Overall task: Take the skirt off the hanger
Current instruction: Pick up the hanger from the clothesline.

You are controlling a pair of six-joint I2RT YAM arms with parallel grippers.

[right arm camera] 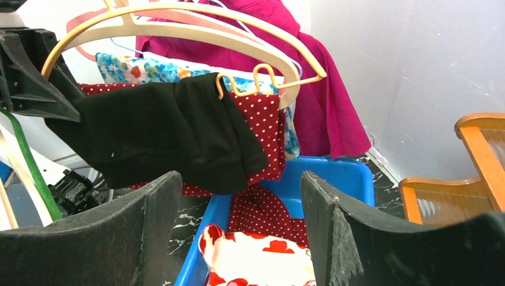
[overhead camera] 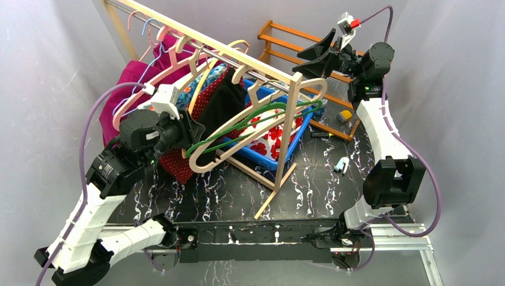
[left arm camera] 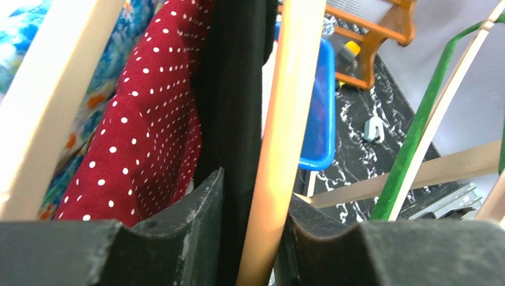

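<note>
The black skirt (overhead camera: 223, 104) hangs on a cream hanger (overhead camera: 209, 70) on the metal rail. My left gripper (overhead camera: 190, 128) is shut on it. In the left wrist view the black skirt (left arm camera: 238, 89) and the cream hanger arm (left arm camera: 286, 119) both sit between the pads of the left gripper (left arm camera: 253, 238). My right gripper (overhead camera: 315, 53) is open and empty, raised at the back right, apart from the skirt. In the right wrist view the skirt (right arm camera: 161, 131) drapes from the hanger (right arm camera: 238, 18), above and beyond the open right gripper (right arm camera: 241, 226).
A red polka-dot garment (left arm camera: 149, 119), a floral one and a magenta one (overhead camera: 128, 83) hang beside the skirt. A blue bin (overhead camera: 298, 134) with clothes sits below. A wooden rack post (overhead camera: 289, 131), a green hanger (overhead camera: 262, 113) and an orange wooden rack (overhead camera: 309, 44) stand nearby.
</note>
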